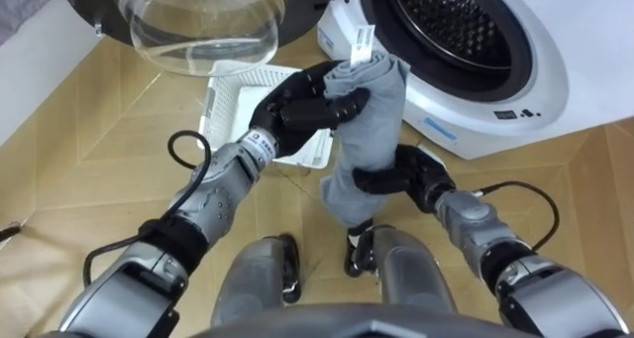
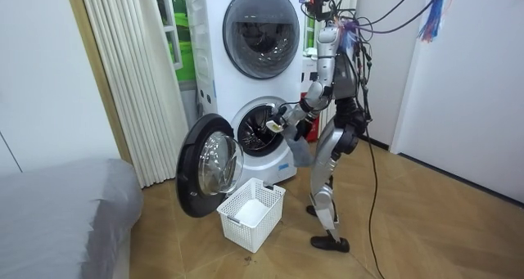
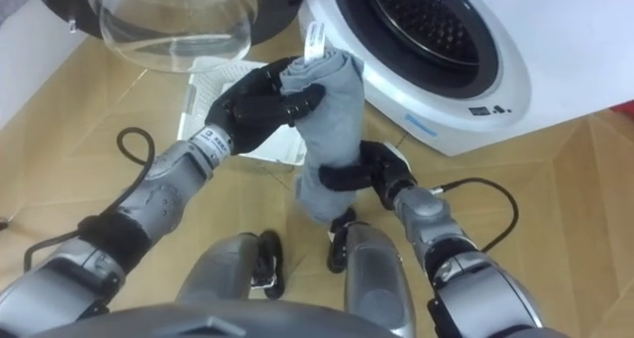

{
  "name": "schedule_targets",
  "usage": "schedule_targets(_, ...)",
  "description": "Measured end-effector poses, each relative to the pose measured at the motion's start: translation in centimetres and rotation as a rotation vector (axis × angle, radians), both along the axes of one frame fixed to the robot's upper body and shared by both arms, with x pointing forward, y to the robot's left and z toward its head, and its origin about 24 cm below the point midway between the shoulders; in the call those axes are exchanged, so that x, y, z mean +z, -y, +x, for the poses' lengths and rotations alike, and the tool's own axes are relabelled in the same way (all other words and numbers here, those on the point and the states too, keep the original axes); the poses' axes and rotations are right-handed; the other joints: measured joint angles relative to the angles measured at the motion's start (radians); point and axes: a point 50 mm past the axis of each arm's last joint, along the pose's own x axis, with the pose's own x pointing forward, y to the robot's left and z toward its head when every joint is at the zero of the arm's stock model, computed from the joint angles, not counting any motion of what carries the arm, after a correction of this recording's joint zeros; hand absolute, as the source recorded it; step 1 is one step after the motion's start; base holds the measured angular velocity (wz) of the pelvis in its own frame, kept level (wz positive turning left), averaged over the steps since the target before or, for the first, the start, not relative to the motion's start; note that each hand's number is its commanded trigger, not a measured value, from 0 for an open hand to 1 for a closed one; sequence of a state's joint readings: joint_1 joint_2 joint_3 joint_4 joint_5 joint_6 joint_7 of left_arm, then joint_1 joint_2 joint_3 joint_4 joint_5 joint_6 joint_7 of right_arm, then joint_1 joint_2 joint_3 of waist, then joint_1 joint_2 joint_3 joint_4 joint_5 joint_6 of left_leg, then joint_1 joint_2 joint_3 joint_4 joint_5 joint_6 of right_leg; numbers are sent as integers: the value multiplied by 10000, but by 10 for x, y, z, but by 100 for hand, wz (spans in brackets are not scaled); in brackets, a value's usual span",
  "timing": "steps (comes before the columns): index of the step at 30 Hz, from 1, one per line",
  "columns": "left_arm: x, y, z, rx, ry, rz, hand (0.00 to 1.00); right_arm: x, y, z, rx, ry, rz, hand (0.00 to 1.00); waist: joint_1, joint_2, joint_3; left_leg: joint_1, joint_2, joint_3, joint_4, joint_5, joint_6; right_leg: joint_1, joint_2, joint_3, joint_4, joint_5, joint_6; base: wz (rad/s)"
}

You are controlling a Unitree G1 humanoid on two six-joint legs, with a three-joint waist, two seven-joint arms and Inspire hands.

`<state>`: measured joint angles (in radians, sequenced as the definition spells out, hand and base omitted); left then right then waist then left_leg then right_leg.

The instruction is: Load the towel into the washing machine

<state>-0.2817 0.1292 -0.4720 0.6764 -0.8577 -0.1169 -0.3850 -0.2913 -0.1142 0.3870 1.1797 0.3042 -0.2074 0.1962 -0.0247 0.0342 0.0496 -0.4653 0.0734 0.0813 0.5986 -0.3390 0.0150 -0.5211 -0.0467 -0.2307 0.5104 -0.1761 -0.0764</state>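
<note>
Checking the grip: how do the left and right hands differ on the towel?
The left hand grips the grey towel near its top; the right hand clamps it lower down. The left hand is above the white basket, the right hand above floor. Both curl round it.

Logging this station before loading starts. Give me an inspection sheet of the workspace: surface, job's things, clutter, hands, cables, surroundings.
Surface: wood floor, the robot standing at the machine's front.
Job's things: grey towel held up before the washing machine, not yet in the drum; door swung open.
Clutter: white basket on the floor beside the open door, looks empty.
Hands: left hand curled round the towel's top; right hand gripping it lower down.
Cables: nothing seen beyond the robot's own.
Surroundings: second machine stacked above; white pleated curtain and grey bedding at the room view's left.
</note>
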Motion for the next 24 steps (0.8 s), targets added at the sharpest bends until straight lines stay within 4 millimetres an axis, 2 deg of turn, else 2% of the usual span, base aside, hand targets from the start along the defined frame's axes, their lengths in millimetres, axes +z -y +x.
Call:
schedule_targets(6,0,0,0,-90,-20,-47,100,-1,1,-1,-75,-152,54,100,-28,-30,1,71,7,3,-126,23,-16,75,44,3,-187,45,6,-1)
schedule_targets(7,0,0,0,-87,-30,-65,87,-1,1,-1,-118,-166,79,100,-25,-31,0,71,7,4,-140,32,-22,77,55,6,-228,59,14,0)
schedule_targets(8,0,0,0,-82,-31,-67,0,-1,1,-1,-132,-192,88,100,-20,-31,0,74,9,4,-165,39,-26,85,70,7,-272,73,16,0)
schedule_targets(14,1,-2,1,136,-61,-259,0,-2,5,-2,-341,-276,70,100,20,-29,-2,82,4,1,-197,39,-26,78,73,39,-213,72,17,0)
schedule_targets(18,-4,-9,-2,678,-252,-521,0,-7,6,-8,-697,-783,151,100,324,-27,-4,306,1,68,-331,40,-29,200,88,91,-222,72,17,-5)
schedule_targets(21,-16,-23,-10,1152,-493,416,0,-13,13,-17,-1562,-1415,509,100,621,-46,-13,393,-138,171,-530,165,-35,200,28,136,-224,68,13,1)
schedule_targets(24,-41,-44,-27,1403,-1304,2751,0,-17,24,-23,-2768,-2024,919,100,816,-51,-12,390,-280,129,-719,341,-16,125,-130,54,-250,64,15,15)
